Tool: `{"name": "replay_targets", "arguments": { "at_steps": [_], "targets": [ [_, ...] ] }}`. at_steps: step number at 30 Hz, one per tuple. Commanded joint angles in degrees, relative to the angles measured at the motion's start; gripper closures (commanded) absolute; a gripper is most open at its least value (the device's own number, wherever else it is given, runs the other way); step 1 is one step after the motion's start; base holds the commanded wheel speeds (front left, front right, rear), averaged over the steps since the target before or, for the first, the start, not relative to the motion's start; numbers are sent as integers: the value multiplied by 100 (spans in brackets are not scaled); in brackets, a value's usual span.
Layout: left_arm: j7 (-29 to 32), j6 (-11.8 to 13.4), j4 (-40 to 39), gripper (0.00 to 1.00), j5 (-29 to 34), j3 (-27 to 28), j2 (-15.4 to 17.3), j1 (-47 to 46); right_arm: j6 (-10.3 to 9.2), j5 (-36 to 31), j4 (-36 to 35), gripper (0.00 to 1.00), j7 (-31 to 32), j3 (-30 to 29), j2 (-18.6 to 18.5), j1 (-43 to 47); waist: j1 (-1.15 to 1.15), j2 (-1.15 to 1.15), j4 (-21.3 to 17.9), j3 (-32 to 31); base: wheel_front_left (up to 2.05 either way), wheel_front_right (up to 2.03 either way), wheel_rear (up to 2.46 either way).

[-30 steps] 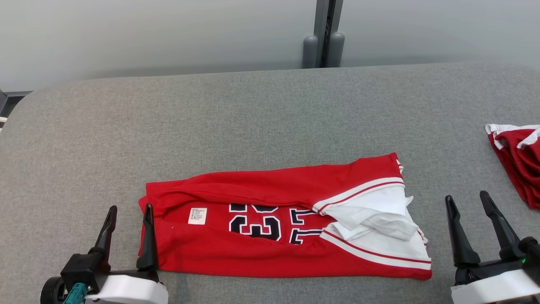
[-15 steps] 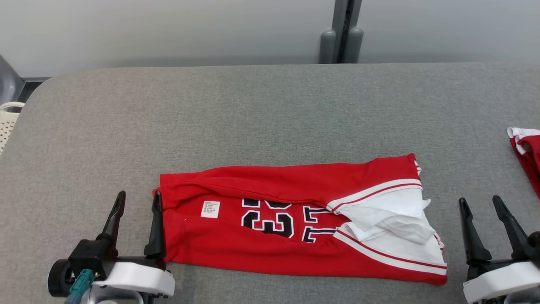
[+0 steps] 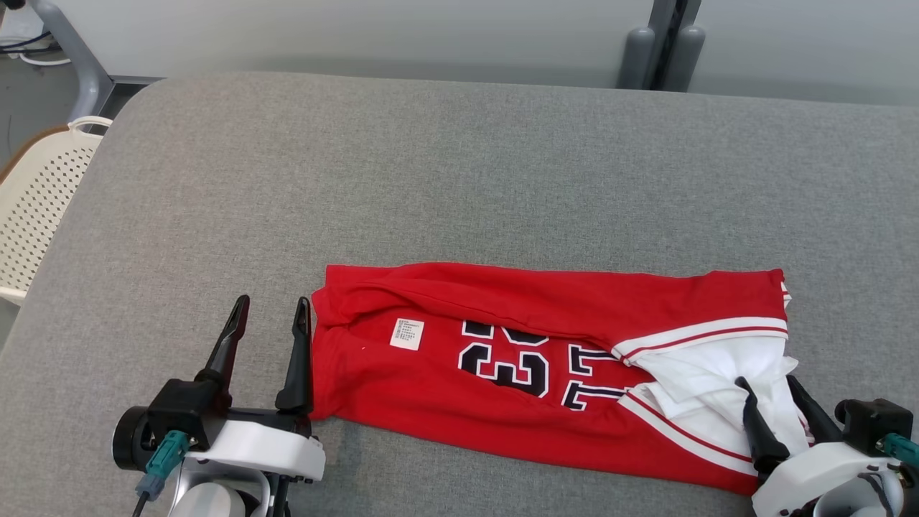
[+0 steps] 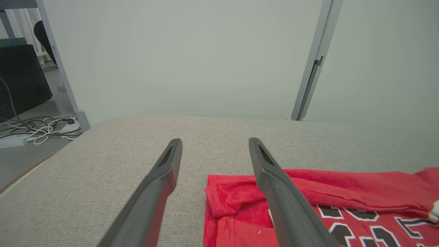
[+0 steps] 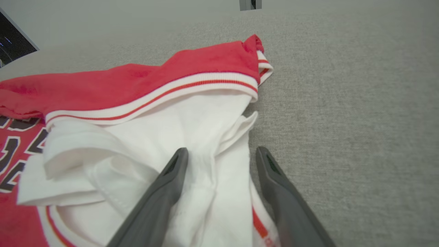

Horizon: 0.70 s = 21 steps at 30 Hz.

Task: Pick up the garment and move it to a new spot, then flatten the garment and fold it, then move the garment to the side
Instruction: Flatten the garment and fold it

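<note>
The garment (image 3: pixel 517 373) is a red jersey with dark numbers, a white label and white trim, folded into a long band on the grey table (image 3: pixel 459 179). My left gripper (image 3: pixel 271 310) stands open at its left end, the right finger above the red edge (image 4: pixel 223 199). My right gripper (image 3: pixel 767 382) is open over the white inner cloth (image 5: pixel 205 137) at the garment's right end, its fingers (image 5: pixel 171 178) lying on or just above that fabric. Nothing is held.
A cream perforated basket (image 3: pixel 36 201) stands off the table's left edge. A grey post (image 3: pixel 664 43) rises behind the far edge. Cables lie on the floor (image 4: pixel 37 132) to the left. The padded surface stretches bare beyond the garment.
The camera has swung left, so the whole picture has shifted right and the second red garment has left view. My right gripper has come in over the jersey's white end.
</note>
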Motion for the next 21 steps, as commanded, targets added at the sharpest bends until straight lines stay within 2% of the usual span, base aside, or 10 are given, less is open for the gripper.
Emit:
{"name": "replay_targets", "arguments": {
  "at_steps": [1, 7, 10, 11, 13, 21],
  "targets": [
    [-23, -29, -6, 0, 51, 29, -7, -90, 2, 83, 162, 0, -22, 108, -63, -52, 0, 0, 19, 40, 0, 0, 0],
    [-23, -66, -42, 0, 78, 101, -54, -153, -8, 442, 644, 0, 15, 394, -87, -60, 0, 0, -7, 116, 0, 0, 0],
    [-23, -85, -39, 0, 99, 136, -74, -159, -6, 690, 734, 0, 294, 782, -99, -83, 0, 0, -46, 143, 0, 0, 0],
    [-23, -95, -37, 0, 98, 147, -78, -159, 1, 783, 727, 52, 407, 942, -119, -99, 0, 0, -62, 153, 0, 0, 0],
    [-23, -101, -37, 0, 107, 166, -91, -171, 1, 983, 684, 100, 536, 1146, -211, -140, 0, 0, -87, 164, 0, 0, 0],
    [-23, -111, -101, 0, 166, 251, -123, -181, -16, 1477, 222, 100, 635, 1598, -807, -422, 0, 0, -244, 249, 0, 0, 0]
  ]
}}
